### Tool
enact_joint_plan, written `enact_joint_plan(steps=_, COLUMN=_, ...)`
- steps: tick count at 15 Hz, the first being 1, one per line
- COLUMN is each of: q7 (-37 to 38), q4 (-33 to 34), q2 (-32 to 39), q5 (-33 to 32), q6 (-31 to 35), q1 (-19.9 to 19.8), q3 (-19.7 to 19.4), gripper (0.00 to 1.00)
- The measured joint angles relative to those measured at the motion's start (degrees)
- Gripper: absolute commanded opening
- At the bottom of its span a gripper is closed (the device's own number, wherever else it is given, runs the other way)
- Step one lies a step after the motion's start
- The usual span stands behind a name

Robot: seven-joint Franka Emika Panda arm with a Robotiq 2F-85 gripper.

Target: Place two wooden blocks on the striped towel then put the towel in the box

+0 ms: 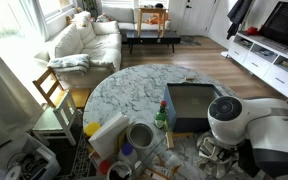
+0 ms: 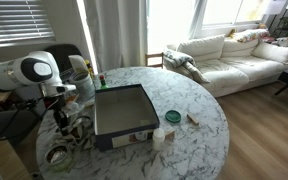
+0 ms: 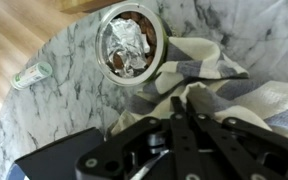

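Observation:
The striped towel (image 3: 219, 85) lies bunched on the marble table next to a bowl of crumpled foil (image 3: 129, 45). It also shows in both exterior views (image 1: 210, 152) (image 2: 66, 128). My gripper (image 3: 177, 98) is down on the towel with its fingers closed together, pinching a fold of the cloth. In an exterior view the gripper (image 2: 61, 112) hangs over the towel at the table's edge. The dark open box (image 2: 96, 127) (image 1: 170, 96) stands right beside it, and its corner shows in the wrist view (image 3: 44, 165). One small wooden block (image 2: 192, 119) lies past the box. No block is visible on the towel.
A green bottle (image 3: 32, 75) stands on the table near the box. A green lid (image 2: 173, 117) and a white bottle (image 2: 158, 137) sit beside the box. A white cup (image 1: 140, 135), a yellow item (image 1: 92, 128) and clutter crowd the table edge. A sofa (image 2: 234, 55) stands beyond.

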Motion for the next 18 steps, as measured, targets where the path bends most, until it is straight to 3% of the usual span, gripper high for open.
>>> enact_joint_plan(steps=1, q7=1.23, q4=0.00, q2=0.98, q5=-1.49, q6=1.20, q1=0.04, q3=0.00, gripper=0.01)
enact_joint_plan(steps=2, q7=2.66, q4=0.00, q2=2.01, q5=-3.27, q6=2.21, q1=0.10, q3=-0.01, gripper=0.08)
enact_joint_plan(steps=3, q7=3.91, q4=0.01, q2=2.93, q5=-4.86, q6=2.86, q1=0.16, q3=-0.01, gripper=0.28)
enact_joint_plan(steps=7, q7=3.43, q4=0.24, q2=4.80, q5=-5.50, q6=3.27, q1=0.24, q3=-0.07, gripper=0.57)
enact_joint_plan(steps=12, q7=-11.11, q4=0.37, q2=1.75, q5=-0.50, q6=1.44, q1=0.21, q3=-0.28, gripper=0.95)
enact_joint_plan(steps=14, q7=-18.11, q4=0.40, q2=-0.87, q5=1.71, q6=0.92, q1=0.18, q3=-0.30, gripper=1.00)
enact_joint_plan(steps=18, q7=-29.50, q4=-0.11, q2=-4.56, q5=3.70, q6=3.31, q1=-0.03, q3=-0.82, gripper=1.00)
